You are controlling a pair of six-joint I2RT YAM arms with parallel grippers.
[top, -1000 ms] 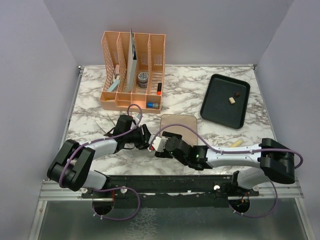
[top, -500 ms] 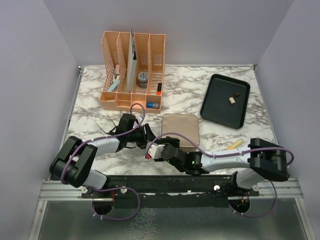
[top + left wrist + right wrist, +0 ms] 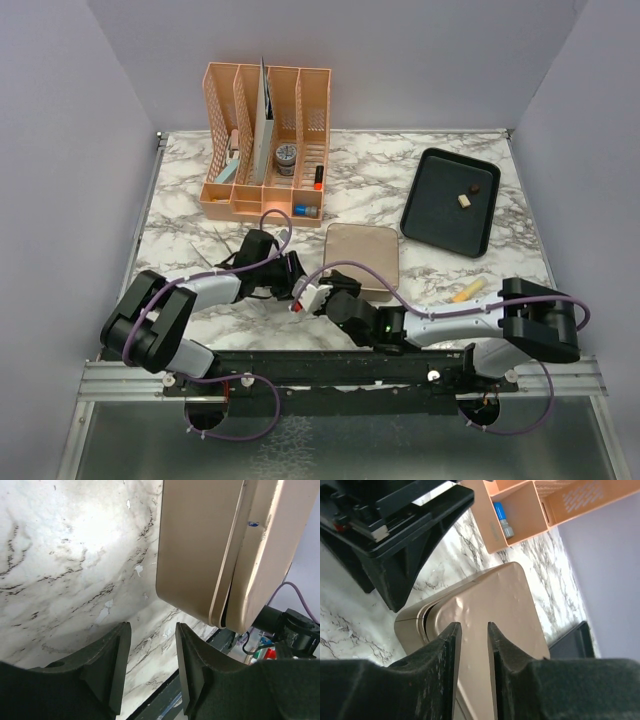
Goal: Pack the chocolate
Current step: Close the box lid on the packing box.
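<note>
Both arms are crowded at the near-left corner of the gold tin (image 3: pixel 362 262), which sits in the middle of the marble table (image 3: pixel 200 215) with its lid on. From the left wrist you can see a dark seam where lid meets box at that corner, so to me the lid looks not fully seated. The left gripper (image 3: pixel 152 630) hovers just beside the corner, its fingers spread with only bare marble between them. The right gripper (image 3: pixel 472 627) reaches over the lid, its fingers partly open with a clear gap between them. Whether they nip the lid's edge I cannot tell.

The chocolate that shows is well apart from the tin: a dark piece (image 3: pixel 476 187) and a cream piece (image 3: pixel 463 201) lie on the black tray (image 3: pixel 430 215) at the far right. A pale stick (image 3: pixel 467 290) lies on the table near the right arm, and I can't make out what it is.

My read is that the lid is the job in hand. With pieces outside the tin, the next move calls for one gripper to steady the box while the other takes the lid's rim cleanly, without sliding the tin.
</note>
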